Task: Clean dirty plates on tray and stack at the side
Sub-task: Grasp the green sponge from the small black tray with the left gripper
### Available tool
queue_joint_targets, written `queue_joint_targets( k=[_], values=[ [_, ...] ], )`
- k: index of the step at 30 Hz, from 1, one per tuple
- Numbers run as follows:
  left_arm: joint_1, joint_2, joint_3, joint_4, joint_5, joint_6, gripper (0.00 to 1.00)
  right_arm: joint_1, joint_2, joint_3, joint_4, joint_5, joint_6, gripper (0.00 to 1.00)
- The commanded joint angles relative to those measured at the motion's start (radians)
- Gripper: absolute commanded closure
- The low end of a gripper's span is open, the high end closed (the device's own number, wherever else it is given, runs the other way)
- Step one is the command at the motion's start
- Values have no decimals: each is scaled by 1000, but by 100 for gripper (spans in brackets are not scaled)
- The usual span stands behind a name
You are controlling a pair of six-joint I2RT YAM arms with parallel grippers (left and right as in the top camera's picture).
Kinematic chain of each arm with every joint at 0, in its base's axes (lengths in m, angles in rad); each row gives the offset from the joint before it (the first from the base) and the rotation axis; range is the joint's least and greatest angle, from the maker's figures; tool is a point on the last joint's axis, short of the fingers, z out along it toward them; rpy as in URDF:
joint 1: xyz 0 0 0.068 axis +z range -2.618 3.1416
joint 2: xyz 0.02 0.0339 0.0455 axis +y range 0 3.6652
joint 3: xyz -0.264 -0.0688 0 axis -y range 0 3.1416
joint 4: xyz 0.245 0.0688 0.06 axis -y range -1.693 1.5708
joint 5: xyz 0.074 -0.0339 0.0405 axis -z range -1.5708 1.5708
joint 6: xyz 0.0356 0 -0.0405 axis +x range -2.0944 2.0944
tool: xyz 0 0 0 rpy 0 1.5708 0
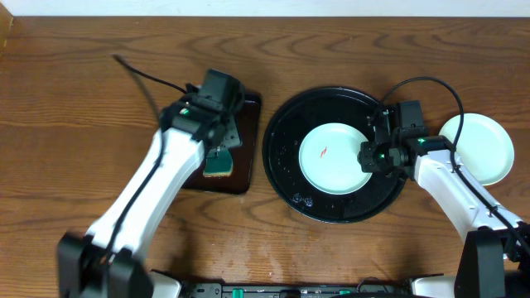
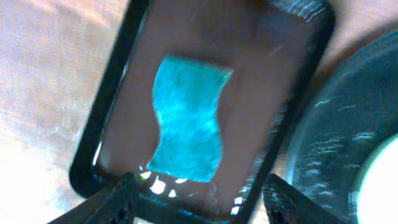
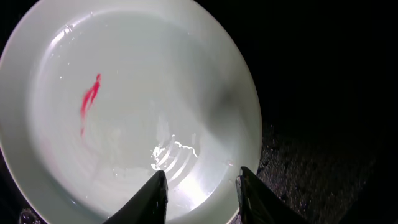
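Right claw (image 3: 202,172), half cropped, seemingly astride smeared plate (image 3: 124,93) rim

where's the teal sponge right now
Overhead, the sponge lies in the small rectangular tray left of the round black tray, under the left gripper.

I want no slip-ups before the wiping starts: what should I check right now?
1. The left tool open over the teal sponge: ok.
2. The sponge gripped: not ok, it lies loose in the small rectangular tray.
3. The right tool at the white plate rim: ok.
4. That plate clamped: not ok, jaws stand open.
5. That plate clean: not ok, a red smear shows.
6. Top of the side plate, right of the black tray, bare for stacking: ok.
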Motion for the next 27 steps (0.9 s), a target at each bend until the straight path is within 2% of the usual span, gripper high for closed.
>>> queue_joint_targets(
  k=[1, 6, 9, 14, 16, 17, 24, 26, 27],
  values=[
    [4, 115, -20, -26, -19, -69, 39, -2, -1, -4, -10, -13, 15, 65],
    [4, 251, -20, -6, -4, -71, 51, -3, -1, -4, -33, -11, 11, 67],
    [4, 320, -20, 16, -3, -70, 52, -4, -1, -4, -42, -11, 11, 67],
    [4, 422, -20, 66, 45, -64, 62, -3, -1, -4, -47, -12, 11, 71],
    [4, 448, -21, 90, 112, -10, 79, -4, -1, -4, -47, -12, 11, 71],
    [4, 450, -21, 93, 137, 10, 92, -4, -1, -4, -47, -12, 11, 72],
    [4, 360, -19, 72, 164, 72, 92, -4, -1, -4, -47, -12, 11, 72],
    [5, 308, -19, 61, 163, 97, 83, -4, -1, -4, -47, -12, 11, 72],
    [5, 278, -19, 57, 161, 99, 71, -4, -1, -4, -47, -12, 11, 72]
  ],
)
